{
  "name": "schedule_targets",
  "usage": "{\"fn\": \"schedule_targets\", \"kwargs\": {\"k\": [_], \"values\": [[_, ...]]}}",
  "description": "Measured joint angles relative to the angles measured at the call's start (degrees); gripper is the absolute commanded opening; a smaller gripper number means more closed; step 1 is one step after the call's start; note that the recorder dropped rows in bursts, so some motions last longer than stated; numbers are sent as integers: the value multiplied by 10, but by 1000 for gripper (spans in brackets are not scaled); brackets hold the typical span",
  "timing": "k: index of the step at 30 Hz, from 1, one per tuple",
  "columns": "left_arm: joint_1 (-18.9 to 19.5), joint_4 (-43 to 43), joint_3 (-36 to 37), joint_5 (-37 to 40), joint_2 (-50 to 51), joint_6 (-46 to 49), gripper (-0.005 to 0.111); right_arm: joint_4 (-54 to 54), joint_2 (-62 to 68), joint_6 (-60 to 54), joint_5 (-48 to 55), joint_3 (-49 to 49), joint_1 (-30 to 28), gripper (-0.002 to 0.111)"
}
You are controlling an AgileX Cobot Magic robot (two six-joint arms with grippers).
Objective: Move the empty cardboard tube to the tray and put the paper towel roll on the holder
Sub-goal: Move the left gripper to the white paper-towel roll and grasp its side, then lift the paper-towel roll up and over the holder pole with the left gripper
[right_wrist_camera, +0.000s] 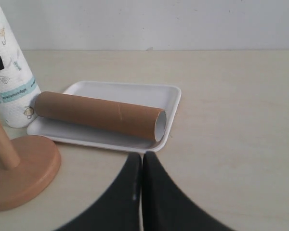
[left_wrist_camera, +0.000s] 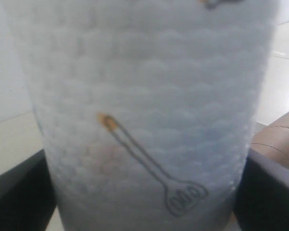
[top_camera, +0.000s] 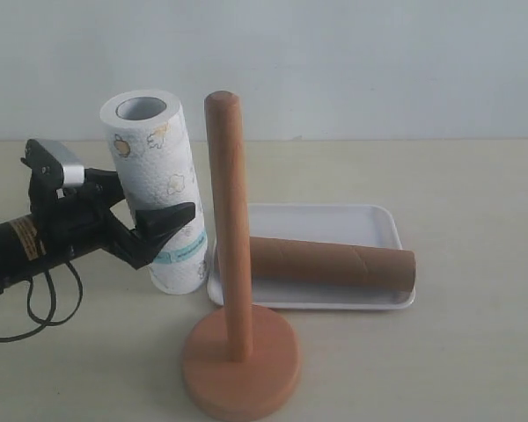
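The paper towel roll [top_camera: 158, 202] stands slightly tilted toward the table's [top_camera: 475, 352] left edge, clasped at mid-height by the left gripper [top_camera: 169, 220]. The empty cardboard tube [top_camera: 334, 264] already lies in the tray [top_camera: 334, 218]. The right gripper [right_wrist_camera: 142, 192] is pressed closed, holding nothing. Best next: lift the roll above the holder [top_camera: 229, 220] near the front edge, straighten it, centre the core, then lower.

There is one thick white embossed paper towel roll [top_camera: 150, 167] printed with small cartoon pictures, one long plain brown hollow cardboard tube [top_camera: 334, 262], one shallow white rectangular tray [top_camera: 334, 220] with a raised rim, and one reddish-brown wooden holder [top_camera: 231, 229], with a single round disc base and a single upright post. Two black grippers show: the left gripper [top_camera: 180, 218] and the right gripper [right_wrist_camera: 142, 163]. There is one pale table [top_camera: 475, 352].
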Motion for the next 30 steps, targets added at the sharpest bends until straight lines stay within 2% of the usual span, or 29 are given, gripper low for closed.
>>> {"fn": "schedule_targets", "kwargs": {"k": [1, 2, 4, 12, 23, 30], "values": [[0, -5, 0, 0, 0, -2, 43, 0, 0, 0, 0, 0, 0, 0], [0, -7, 0, 1, 0, -2, 24, 0, 0, 0, 0, 0, 0, 0], [-1, -16, 0, 2, 0, -3, 4, 0, 0, 0, -1, 0, 0, 0], [-1, -23, 0, 23, -51, -42, 5, 0, 0, 1, -1, 0, 0, 0], [-1, -23, 0, 20, -281, -148, 4, 0, 0, 1, -1, 0, 0, 0], [-1, -14, 0, 93, -442, -239, 4, 0, 0, 1, -3, 0, 0, 0]]}}
